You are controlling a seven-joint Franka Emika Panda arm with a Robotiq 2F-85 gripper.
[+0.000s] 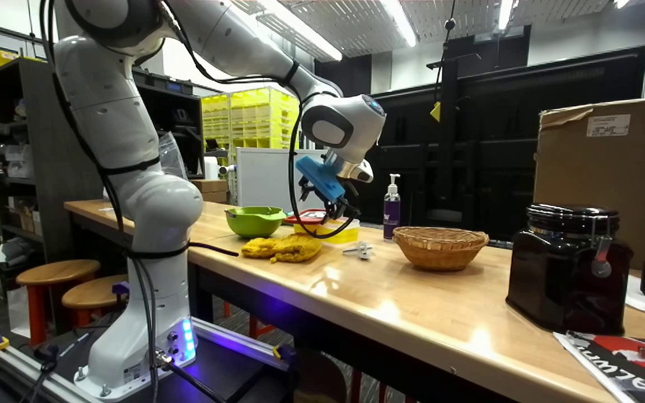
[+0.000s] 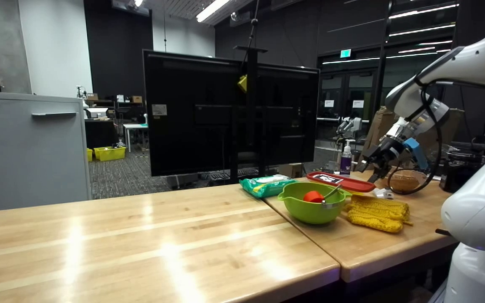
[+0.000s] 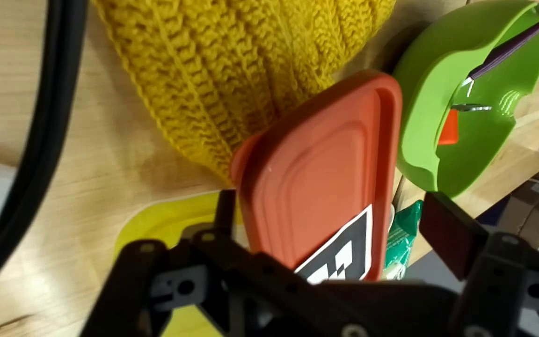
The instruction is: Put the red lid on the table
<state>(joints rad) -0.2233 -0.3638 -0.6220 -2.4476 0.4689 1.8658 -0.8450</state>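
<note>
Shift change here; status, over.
Fingers open, empty. Red rectangular plastic lid ungripped, overlapping yellow plastic container. Round green plastic bowl close by, possibly in the way.

Beside the edge where the wooden bench (image 2: 352, 248) adjoins a second bench (image 2: 141, 248), a green bowl (image 2: 310, 212) holds an orange-red object (image 2: 313, 196) and a metal utensil (image 2: 332, 192), with a yellow knit cloth (image 2: 377, 212) just beside it, closer to the near edge. Beyond the bowl, toward the far edge, is the red lid (image 2: 354, 184) with its black-and-white label (image 2: 327, 179), and the fingers (image 2: 378, 173) stand spread by its end, contact impossible to tell. A green pack (image 2: 263, 188) lies at the far corner where the benches meet.
</note>
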